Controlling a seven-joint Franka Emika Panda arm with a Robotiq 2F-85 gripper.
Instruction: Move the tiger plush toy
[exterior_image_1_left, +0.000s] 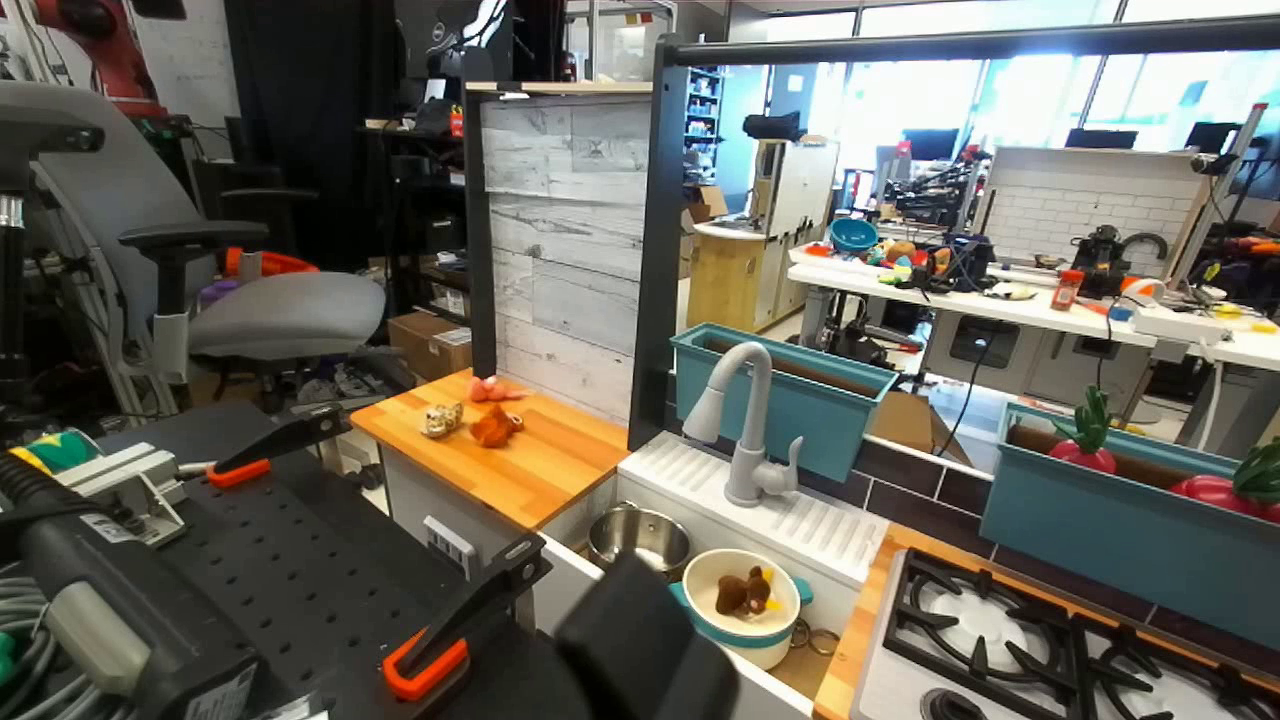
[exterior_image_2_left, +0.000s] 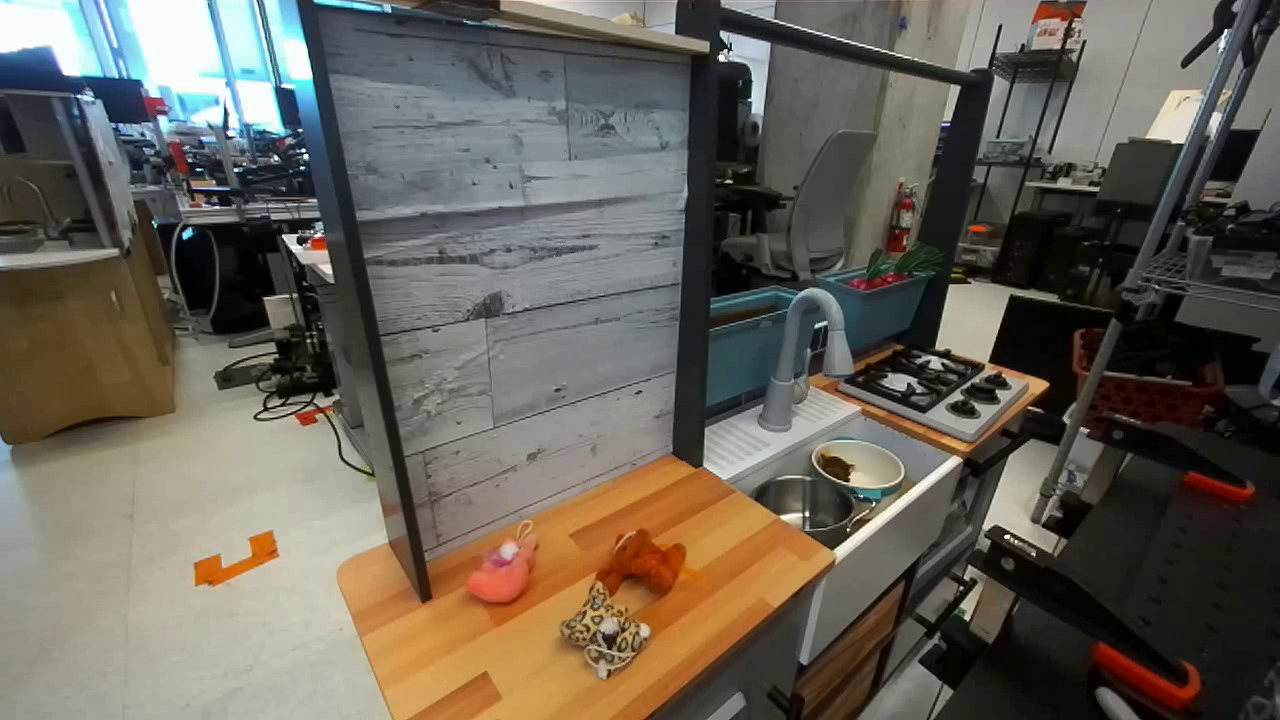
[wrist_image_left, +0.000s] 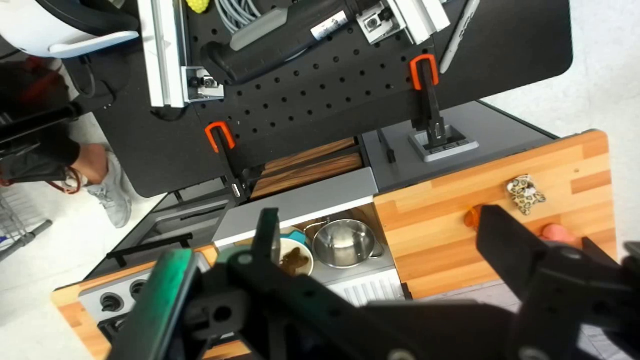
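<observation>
The tiger plush toy (exterior_image_1_left: 492, 427) is the small lumpy leopard-print toy on the wooden counter. It also shows in an exterior view (exterior_image_2_left: 643, 562) beside an orange plush and a pink plush (exterior_image_2_left: 504, 568). In the wrist view the orange toy (wrist_image_left: 471, 218) is mostly hidden behind one finger. My gripper (wrist_image_left: 381, 209) is open with nothing between its fingers, high above the sink and counter, apart from the toy. A blurred black part, probably of the gripper, shows low in an exterior view (exterior_image_1_left: 645, 640).
The sink holds a steel pot (wrist_image_left: 345, 243) and a white-teal pot (exterior_image_1_left: 742, 625) with a brown plush (exterior_image_1_left: 745, 592) inside. A grey faucet (exterior_image_1_left: 755, 425), a stove (exterior_image_1_left: 985, 630), teal planters (exterior_image_1_left: 790, 405) and a tall wood-look panel (exterior_image_2_left: 520, 260) stand around. A black perforated table (wrist_image_left: 320, 95) adjoins.
</observation>
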